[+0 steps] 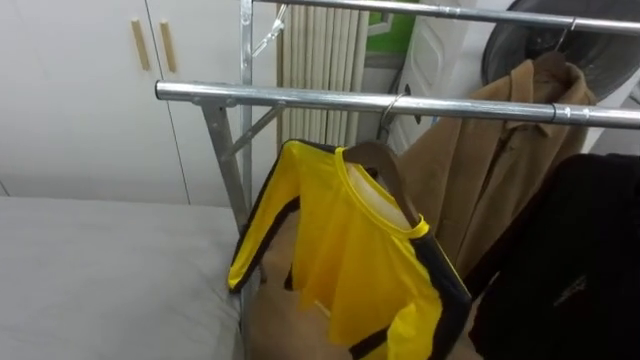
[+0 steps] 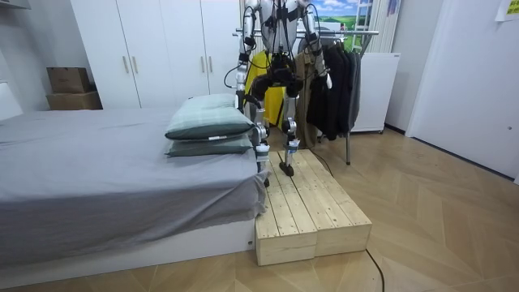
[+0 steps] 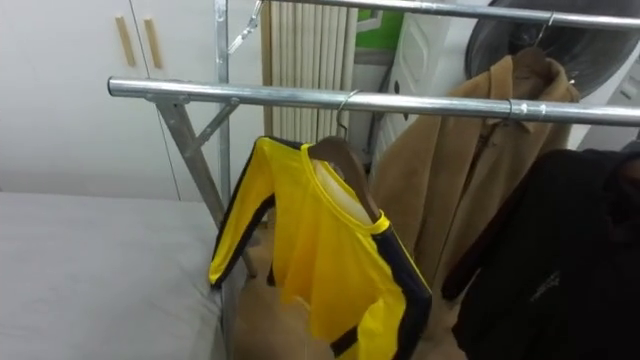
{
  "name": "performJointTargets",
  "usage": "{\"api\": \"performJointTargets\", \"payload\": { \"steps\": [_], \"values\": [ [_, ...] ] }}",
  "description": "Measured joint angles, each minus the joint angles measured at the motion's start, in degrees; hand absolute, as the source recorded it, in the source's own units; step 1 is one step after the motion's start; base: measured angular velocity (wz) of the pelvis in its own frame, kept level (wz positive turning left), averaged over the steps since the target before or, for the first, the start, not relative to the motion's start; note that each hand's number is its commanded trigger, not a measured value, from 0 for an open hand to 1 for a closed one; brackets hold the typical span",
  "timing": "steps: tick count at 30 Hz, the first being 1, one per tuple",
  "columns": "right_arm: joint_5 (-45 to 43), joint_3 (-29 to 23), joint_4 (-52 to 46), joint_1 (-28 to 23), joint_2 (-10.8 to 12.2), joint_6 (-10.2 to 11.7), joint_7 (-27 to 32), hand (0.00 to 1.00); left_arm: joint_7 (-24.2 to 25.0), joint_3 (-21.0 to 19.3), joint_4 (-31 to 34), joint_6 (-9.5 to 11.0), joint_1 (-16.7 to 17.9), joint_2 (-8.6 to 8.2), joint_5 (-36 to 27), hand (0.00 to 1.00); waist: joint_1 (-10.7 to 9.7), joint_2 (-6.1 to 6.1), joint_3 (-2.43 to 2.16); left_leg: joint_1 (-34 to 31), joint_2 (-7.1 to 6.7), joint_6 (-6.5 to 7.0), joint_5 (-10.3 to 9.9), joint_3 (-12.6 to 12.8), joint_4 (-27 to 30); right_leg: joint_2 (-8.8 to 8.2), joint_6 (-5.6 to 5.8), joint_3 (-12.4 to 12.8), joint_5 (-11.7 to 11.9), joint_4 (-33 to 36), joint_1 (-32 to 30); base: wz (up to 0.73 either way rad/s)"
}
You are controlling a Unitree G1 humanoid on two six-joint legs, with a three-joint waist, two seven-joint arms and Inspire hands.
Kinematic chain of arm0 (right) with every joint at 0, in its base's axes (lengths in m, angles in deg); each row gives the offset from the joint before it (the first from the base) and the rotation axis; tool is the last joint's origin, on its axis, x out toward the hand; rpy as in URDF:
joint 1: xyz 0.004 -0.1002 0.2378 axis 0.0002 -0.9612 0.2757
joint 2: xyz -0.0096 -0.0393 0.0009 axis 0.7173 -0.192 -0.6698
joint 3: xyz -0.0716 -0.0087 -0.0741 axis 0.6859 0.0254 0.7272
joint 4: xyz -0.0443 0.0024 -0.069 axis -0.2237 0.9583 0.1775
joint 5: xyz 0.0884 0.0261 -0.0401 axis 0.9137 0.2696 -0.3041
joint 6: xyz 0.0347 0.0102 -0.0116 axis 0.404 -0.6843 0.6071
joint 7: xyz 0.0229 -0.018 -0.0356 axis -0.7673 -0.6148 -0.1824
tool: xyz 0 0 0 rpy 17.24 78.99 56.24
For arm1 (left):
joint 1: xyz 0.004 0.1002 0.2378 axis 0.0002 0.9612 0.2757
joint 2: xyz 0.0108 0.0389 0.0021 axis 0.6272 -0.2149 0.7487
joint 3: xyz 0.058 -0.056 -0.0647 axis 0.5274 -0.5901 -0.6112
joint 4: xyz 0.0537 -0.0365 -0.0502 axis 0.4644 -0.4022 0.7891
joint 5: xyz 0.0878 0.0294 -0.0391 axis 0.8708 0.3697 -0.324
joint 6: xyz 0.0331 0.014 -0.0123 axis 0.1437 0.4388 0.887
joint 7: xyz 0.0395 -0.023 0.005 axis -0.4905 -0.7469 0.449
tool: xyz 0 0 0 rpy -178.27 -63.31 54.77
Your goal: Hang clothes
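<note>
Bedroom in a home: a bed [image 2: 97, 170] w/ grey cover & two stacked pillows [image 2: 209, 126] takes the room view's left, white wardrobe doors [image 2: 154, 49] w/ wooden handles line the back wall, and cardboard boxes [image 2: 71, 88] sit in the corner. A metal clothes rack [image 1: 400, 102] stands btw the bed & a white cabinet [image 2: 375, 81] (poss. a fridge, too far off to tell) and carries a tan coat [image 1: 500, 160], dark garments [image 1: 570, 270] & a yellow shirt [image 1: 350, 250] on hangers. Wood-plank floor [image 2: 422, 211] throughout, w/ a pale timber platform [image 2: 312, 203] beside the bed.
</note>
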Motion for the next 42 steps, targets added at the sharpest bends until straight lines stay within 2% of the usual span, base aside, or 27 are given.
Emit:
{"api": "performJointTargets", "payload": {
  "steps": [4,9,14,18,22,27,31,36,38,42],
  "values": [
    [0.3,0.6,5.1,-0.1,0.3,1.6,-2.1,0.00,0.0,0.8,0.0,0.0,0.0,-0.22,0.0,0.00,0.0,0.69,-0.06,0.2,-0.02,-0.02,0.0,0.0,-0.2,0.00,0.00,0.0,-0.1,0.2,0.0,0.00],
    [1.9,3.1,9.6,-0.6,0.7,1.6,-4.2,0.00,0.0,2.0,0.0,-0.2,0.0,-0.84,0.0,0.00,0.0,2.06,-0.10,0.6,-0.04,-0.09,0.0,0.4,-0.3,0.12,0.00,0.3,-0.1,0.2,0.0,-0.03],
    [3.0,4.0,13.8,-1.0,2.4,1.7,-6.8,0.00,0.0,2.4,-0.5,-0.2,-0.2,-1.95,0.0,0.00,0.0,3.08,-0.18,0.8,-0.08,-0.10,0.0,0.2,-0.4,0.25,-0.05,0.7,-0.1,0.2,0.0,-0.02],
    [5.2,5.0,18.1,0.1,2.7,1.6,-9.5,0.00,0.0,3.8,-0.7,-0.2,-0.6,-2.12,-0.1,0.00,0.0,3.26,-0.17,0.9,-0.15,-0.10,0.0,0.1,-0.5,0.23,-0.07,0.8,-0.1,0.2,0.0,0.00],
    [9.1,6.7,21.4,1.6,2.6,1.0,-12.4,0.00,0.0,4.4,-0.9,-0.2,-0.6,-2.20,-0.2,0.00,0.0,2.94,-0.23,0.4,-0.15,-0.09,0.0,-0.1,-0.7,0.14,-0.09,0.6,-0.2,0.3,-0.1,0.02],
    [12.6,7.4,23.9,2.6,2.2,-0.2,-13.1,0.00,0.0,7.0,-1.8,-0.3,-1.5,-2.31,-1.9,0.00,0.0,3.20,-0.34,0.0,-0.18,-0.01,0.0,-0.6,-0.4,-0.07,-0.10,0.0,-0.2,-0.3,0.0,0.05],
    [13.6,9.4,24.5,2.5,1.4,-1.7,-13.6,0.00,0.0,8.2,-1.8,-1.2,-1.9,-2.33,-1.9,0.00,0.0,3.59,-0.40,0.2,-0.18,0.00,0.0,-1.7,-0.3,-0.25,-0.10,-1.0,-0.1,-0.8,0.9,0.12],
    [12.2,10.5,24.2,3.2,0.9,-2.0,-13.5,0.00,0.0,9.1,-1.8,-1.5,-2.7,-2.38,-1.8,0.00,0.3,3.73,-0.35,0.1,-0.21,0.02,0.0,-2.7,0.4,-0.84,-0.27,-2.3,-0.4,-0.8,1.2,0.11],
    [8.8,11.1,22.9,3.1,0.0,-2.1,-13.5,0.00,0.0,9.4,-1.7,-1.4,-2.9,-2.44,-1.8,0.00,1.1,3.93,-0.23,0.0,-0.22,0.02,0.0,-3.3,0.7,-1.15,-0.50,-3.5,-0.9,-0.5,1.6,0.16],
    [1.0,13.2,20.4,5.3,-1.0,-2.1,-13.4,0.00,0.0,11.3,-1.5,-1.2,-4.1,-2.49,-2.4,0.00,1.7,4.21,-0.30,-2.2,-0.48,0.06,-0.2,-5.0,2.4,-1.76,-0.23,-4.1,-1.9,1.6,0.0,0.20]
  ]
}}
